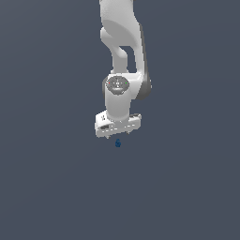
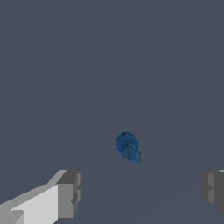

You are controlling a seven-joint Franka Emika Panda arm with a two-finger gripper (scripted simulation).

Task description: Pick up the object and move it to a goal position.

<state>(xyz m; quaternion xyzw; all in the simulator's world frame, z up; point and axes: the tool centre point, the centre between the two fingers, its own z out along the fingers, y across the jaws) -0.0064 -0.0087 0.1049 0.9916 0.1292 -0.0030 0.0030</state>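
Observation:
The object (image 1: 118, 143) is a tiny dark blue piece just below the white hand in the exterior view. In the wrist view the object (image 2: 127, 147) shows a rounded thicker end and a tapering end, lying on the plain grey ground. My gripper (image 1: 118, 135) hangs directly over it, pointing down. In the wrist view the gripper (image 2: 140, 192) is open wide, with one grey fingertip (image 2: 68, 194) on one side and the other fingertip (image 2: 212, 190) at the picture's edge. The object sits beyond the fingertips, between their lines, touching neither.
The white arm (image 1: 123, 42) rises from the hand to the exterior view's top edge. Around it there is only uniform dark grey ground (image 1: 51, 178). No goal marker shows.

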